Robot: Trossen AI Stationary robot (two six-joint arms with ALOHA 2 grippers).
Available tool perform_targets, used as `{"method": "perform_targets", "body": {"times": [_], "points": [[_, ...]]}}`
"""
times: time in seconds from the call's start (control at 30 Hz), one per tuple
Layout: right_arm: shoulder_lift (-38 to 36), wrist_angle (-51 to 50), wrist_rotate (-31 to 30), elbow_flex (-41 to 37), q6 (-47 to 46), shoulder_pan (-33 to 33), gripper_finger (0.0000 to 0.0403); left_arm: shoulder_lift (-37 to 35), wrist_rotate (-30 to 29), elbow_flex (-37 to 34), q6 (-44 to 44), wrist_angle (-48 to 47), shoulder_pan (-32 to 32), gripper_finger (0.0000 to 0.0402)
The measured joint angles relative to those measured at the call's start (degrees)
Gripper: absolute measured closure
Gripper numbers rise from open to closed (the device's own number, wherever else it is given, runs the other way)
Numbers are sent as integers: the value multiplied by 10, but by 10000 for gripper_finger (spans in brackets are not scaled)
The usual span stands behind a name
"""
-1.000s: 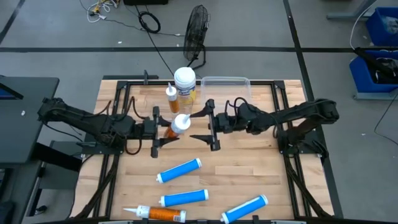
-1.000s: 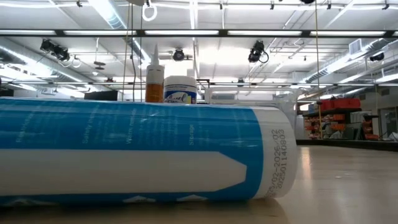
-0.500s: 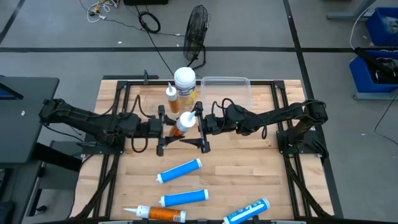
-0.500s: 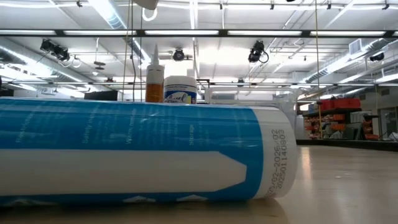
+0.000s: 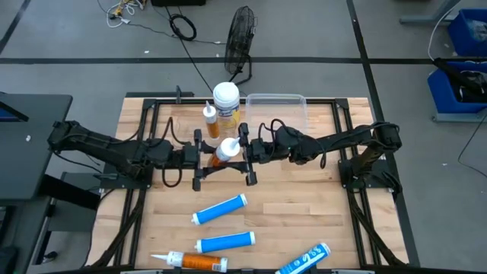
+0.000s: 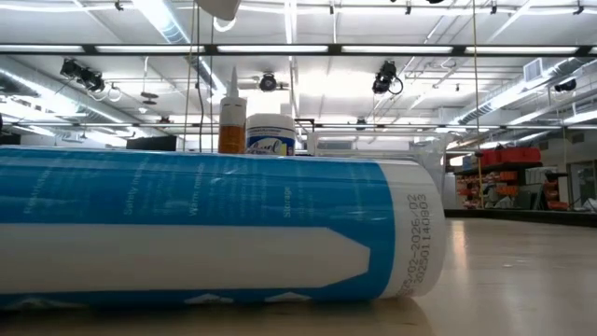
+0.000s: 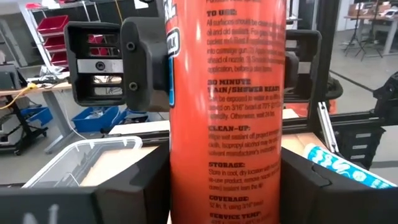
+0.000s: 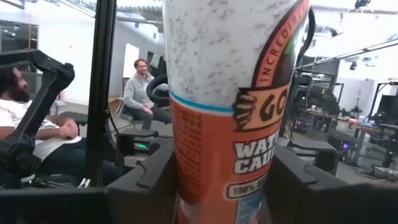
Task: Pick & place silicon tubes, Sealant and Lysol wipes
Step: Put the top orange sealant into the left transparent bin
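At frame centre, left claw [image 5: 205, 157] and right claw [image 5: 242, 153] both clamp the orange tube [image 5: 221, 151]; rigid, light, slick label; grip mid-barrel.

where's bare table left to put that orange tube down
Both grippers, left gripper and right gripper, are on the orange tube mid-table. Bare wood lies right of the blue tube. The back is crowded: Lysol wipes, another upright tube and clear bin.
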State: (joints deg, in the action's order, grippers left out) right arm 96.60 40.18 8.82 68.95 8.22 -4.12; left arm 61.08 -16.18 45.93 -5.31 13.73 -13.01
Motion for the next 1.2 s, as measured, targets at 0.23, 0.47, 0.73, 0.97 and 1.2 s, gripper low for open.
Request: {"method": "perform_targets", "body": {"times": [0.23,0.47,0.73,0.97,1.2], "points": [[-9,-38,0,0,4,7,226,-1,5,0,2,4,1,164],[-32,-102,-19,0,4,18,226,-32,-15,-1,-13,-9,1,169],[-37,-192,-48,-1,-20,21,226,-100,-11,0,-15,22,0,169],[-38,-208,-66,-1,-28,21,226,-119,1,1,-14,27,-1,168],[-29,-219,-64,-1,-33,21,226,-86,2,0,-12,61,18,168]]}}
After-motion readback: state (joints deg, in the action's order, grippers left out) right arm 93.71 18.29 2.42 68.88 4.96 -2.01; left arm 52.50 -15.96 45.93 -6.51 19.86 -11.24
